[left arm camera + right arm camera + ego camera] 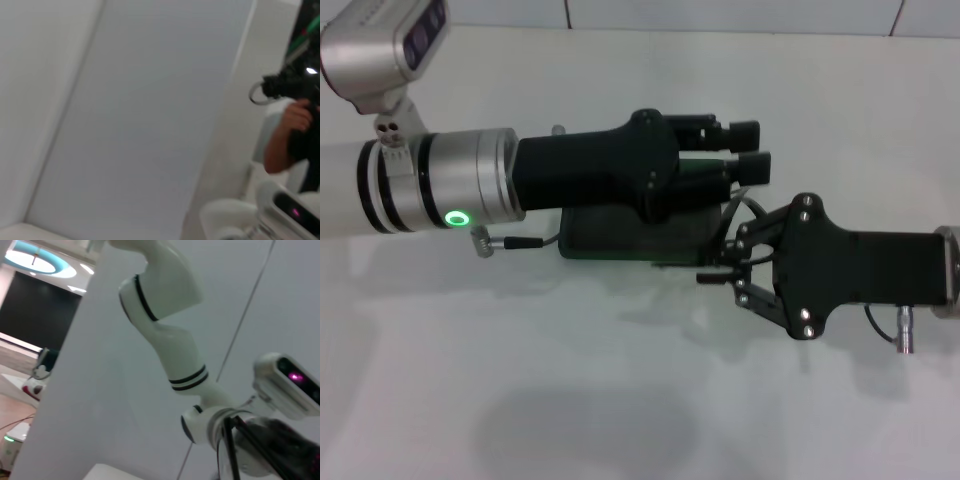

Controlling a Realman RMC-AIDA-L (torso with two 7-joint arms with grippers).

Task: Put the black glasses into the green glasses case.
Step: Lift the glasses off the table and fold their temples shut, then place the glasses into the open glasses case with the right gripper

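A: Reaching in from the left, the left pincer (748,150) hovers above the green glasses case (620,236) on the worktop (620,400), fingers slightly apart.
B: And the right pincer (718,262)?
A: Beside the case; its fingers are nearly closed.

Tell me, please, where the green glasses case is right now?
In the head view, the green glasses case lies mid-table, mostly hidden beneath the left gripper, with the right gripper at its right end.
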